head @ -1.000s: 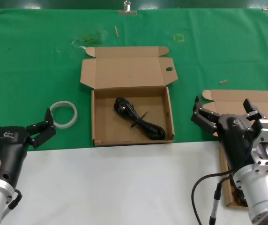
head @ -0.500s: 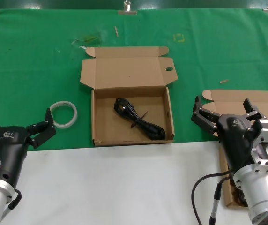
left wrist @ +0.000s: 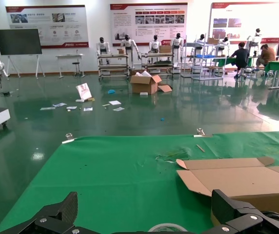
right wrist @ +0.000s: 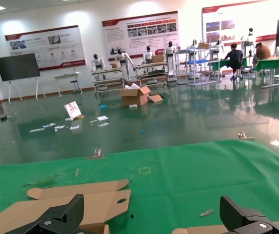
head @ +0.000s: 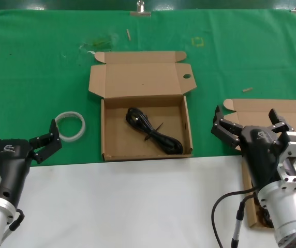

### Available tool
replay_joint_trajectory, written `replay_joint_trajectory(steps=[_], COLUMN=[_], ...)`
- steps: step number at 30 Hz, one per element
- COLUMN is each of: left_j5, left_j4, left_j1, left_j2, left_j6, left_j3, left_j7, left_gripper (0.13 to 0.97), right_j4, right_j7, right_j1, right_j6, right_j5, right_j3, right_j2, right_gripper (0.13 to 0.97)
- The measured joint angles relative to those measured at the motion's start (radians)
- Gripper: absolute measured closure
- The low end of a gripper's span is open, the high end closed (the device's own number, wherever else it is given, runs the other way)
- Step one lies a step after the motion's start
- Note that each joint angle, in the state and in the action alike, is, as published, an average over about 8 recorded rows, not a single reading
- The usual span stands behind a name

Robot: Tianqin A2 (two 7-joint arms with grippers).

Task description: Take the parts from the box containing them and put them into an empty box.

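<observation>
The table is being covered at the far side by a green cloth. Resting on it are the box with a black cord, a white tape ring, and the box containing the parts at the right.

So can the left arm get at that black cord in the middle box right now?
Probably yes. The left gripper is open and empty, the box has its lid folded back, and the cord lies uncovered inside. Only the tape ring lies between.
</observation>
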Motion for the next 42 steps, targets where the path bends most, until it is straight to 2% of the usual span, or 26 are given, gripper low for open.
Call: replay_joint_trajectory(steps=[42], left_j5=[0.0], left_j4=[0.0], left_j1=[0.0], left_j2=[0.0], left_j6=[0.0], left_j3=[0.0], left_j7=[0.0], left_gripper=[0.132], right_j4=[0.0], right_j7=[0.0], right_j1=[0.0], right_j6=[0.0], right_j5=[0.0], right_j3=[0.0], right_j2=[0.0], right_gripper=[0.129])
